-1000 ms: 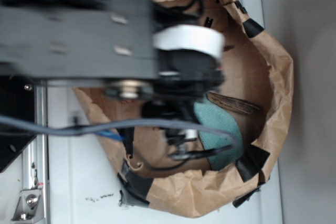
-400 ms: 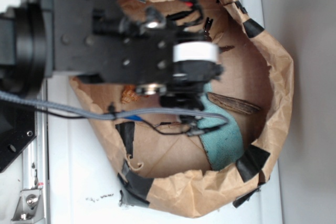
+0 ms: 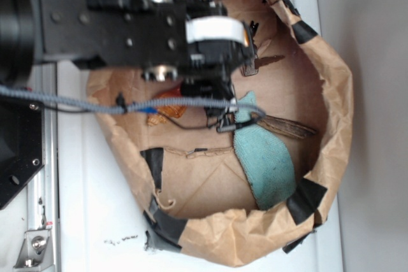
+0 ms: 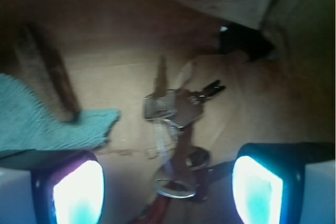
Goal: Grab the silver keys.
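The silver keys [image 4: 175, 109] lie on the brown paper floor in the wrist view, blades splayed toward the far wall. Their ring [image 4: 173, 186] sits between my two fingers, apart from both. My gripper [image 4: 169, 192] is open, its lit fingertips [image 4: 79, 192] wide on each side with nothing gripped. In the exterior view the black arm covers most of the keys [image 3: 260, 63]; only one blade and a head stick out to the right of the gripper [image 3: 221, 74].
Everything sits inside a crumpled brown paper bag [image 3: 331, 113] patched with black tape [image 3: 306, 195]. A teal cloth [image 3: 264, 157] and a dark brown wood sliver [image 3: 288, 127] lie beside the keys. An orange object [image 3: 167, 104] is under the grey cable [image 3: 95, 105].
The arm has moved up the exterior view, off the teal cloth and over the keys, which now stick out beside it.
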Available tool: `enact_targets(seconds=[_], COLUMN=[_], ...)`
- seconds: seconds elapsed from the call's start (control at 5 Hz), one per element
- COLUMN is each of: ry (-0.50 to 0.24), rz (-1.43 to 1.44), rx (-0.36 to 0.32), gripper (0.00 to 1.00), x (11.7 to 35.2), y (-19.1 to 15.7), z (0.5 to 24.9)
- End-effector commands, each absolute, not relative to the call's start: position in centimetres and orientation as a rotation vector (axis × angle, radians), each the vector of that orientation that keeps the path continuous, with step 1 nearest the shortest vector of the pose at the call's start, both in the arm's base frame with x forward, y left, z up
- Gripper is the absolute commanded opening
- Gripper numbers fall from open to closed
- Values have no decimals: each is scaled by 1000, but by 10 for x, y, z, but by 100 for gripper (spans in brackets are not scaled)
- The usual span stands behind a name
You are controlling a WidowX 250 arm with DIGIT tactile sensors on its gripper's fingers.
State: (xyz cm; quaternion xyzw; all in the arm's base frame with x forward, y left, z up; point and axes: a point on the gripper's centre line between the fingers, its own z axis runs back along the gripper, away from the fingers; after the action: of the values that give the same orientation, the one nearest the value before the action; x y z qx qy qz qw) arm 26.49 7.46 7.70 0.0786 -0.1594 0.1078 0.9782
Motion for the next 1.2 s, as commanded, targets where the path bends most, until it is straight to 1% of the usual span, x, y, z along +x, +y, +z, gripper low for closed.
enact_targets(seconds=[0.0,0.2,0.4,0.6,1.0], ry=[-358,-324,-297,-296,-303], rz=[248,227,195,218,241], rx=[283,305,338,327,326], gripper=[100,100,100,0,0], x=[290,294,293,287,279], y=[88,80,73,78,87], z=[71,54,37,35,32])
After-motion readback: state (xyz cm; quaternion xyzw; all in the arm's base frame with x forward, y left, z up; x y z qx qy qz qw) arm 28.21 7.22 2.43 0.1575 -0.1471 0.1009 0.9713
